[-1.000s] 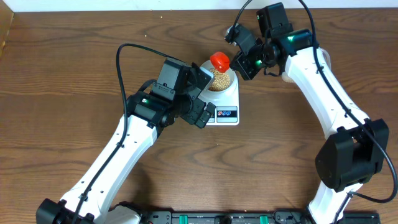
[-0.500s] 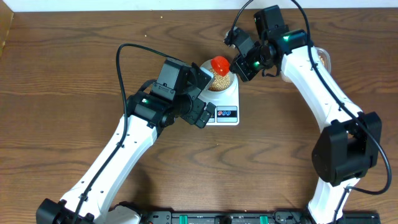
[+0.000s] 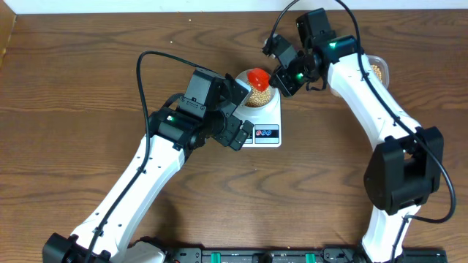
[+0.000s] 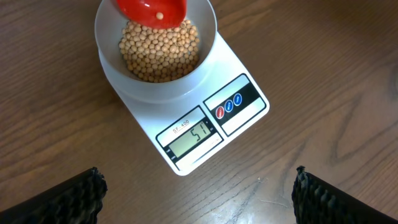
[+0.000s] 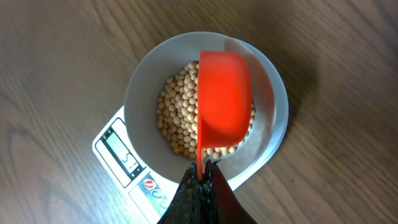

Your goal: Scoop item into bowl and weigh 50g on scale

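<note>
Red scoop (image 5: 224, 93) over bowl (image 5: 144, 93), display showing 51
L gripper (image 4: 198, 198) is hovering w/ jaws spread wide, nr the scale (image 4: 151, 144) by the far table edge; the bowl is sitting on it, beans (image 4: 158, 53) inside; R gripper (image 5: 200, 186) is pinching the scoop handle.

The left arm (image 3: 139, 175) stretches from the near left corner up toward the middle. The left tool (image 3: 241, 113) points right, its fingers (image 4: 74, 196) spread wide with nothing between them. The right arm (image 3: 373, 88) rises from the near right and bends back left at the wrist. The right tool (image 5: 200, 190) points down-left, clamped on the handle of a scoop (image 5: 224, 102).
</note>
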Robot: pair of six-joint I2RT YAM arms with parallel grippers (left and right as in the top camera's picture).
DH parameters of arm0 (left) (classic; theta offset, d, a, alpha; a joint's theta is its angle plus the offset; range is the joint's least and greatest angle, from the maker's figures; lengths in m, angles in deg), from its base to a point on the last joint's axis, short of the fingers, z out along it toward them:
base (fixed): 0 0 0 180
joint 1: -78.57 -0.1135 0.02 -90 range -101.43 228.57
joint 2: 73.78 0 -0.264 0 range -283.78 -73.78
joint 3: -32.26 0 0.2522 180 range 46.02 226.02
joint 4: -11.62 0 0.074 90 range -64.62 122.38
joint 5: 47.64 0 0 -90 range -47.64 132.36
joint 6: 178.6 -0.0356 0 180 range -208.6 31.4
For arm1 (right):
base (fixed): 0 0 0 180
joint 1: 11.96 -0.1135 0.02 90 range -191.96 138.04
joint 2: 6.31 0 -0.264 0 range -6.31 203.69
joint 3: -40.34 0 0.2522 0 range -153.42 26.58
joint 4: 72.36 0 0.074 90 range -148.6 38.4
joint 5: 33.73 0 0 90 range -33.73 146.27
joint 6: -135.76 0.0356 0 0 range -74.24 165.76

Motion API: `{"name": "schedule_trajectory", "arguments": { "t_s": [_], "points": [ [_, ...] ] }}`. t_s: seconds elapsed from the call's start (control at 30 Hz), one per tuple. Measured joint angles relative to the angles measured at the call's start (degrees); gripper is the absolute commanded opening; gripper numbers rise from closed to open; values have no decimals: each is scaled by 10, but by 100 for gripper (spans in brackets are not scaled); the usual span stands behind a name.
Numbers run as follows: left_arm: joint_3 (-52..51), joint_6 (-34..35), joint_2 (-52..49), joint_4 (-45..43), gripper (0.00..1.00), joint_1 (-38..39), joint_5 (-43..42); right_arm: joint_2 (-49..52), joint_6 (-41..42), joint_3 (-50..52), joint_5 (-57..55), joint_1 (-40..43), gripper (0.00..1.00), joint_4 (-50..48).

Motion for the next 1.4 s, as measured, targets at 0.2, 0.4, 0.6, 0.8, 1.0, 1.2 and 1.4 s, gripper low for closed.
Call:
{"name": "schedule_trajectory", "arguments": {
  "t_s": [0.2, 0.4, 0.6, 0.8, 1.0, 1.2, 1.4],
  "points": [
    [0, 0, 0, 0, 98, 0, 0, 12, 2, 0, -1, -4, 1, -13],
    [0, 0, 0, 0, 98, 0, 0, 19, 8, 0, -12, -4, 1, -21],
    [0, 0, 0, 0, 98, 0, 0, 19, 9, 0, -14, -4, 1, -21],
    [0, 0, 0, 0, 98, 0, 0, 19, 10, 0, -17, -7, 1, -17],
    [0, 0, 0, 0, 98, 0, 0, 19, 11, 0, -17, -21, 1, -8],
    [0, 0, 0, 0, 98, 0, 0, 19, 11, 0, -17, -22, 1, -7],
    [0, 0, 0, 0, 98, 0, 0, 19, 12, 0, -3, -22, 1, -6]
  ]
}}
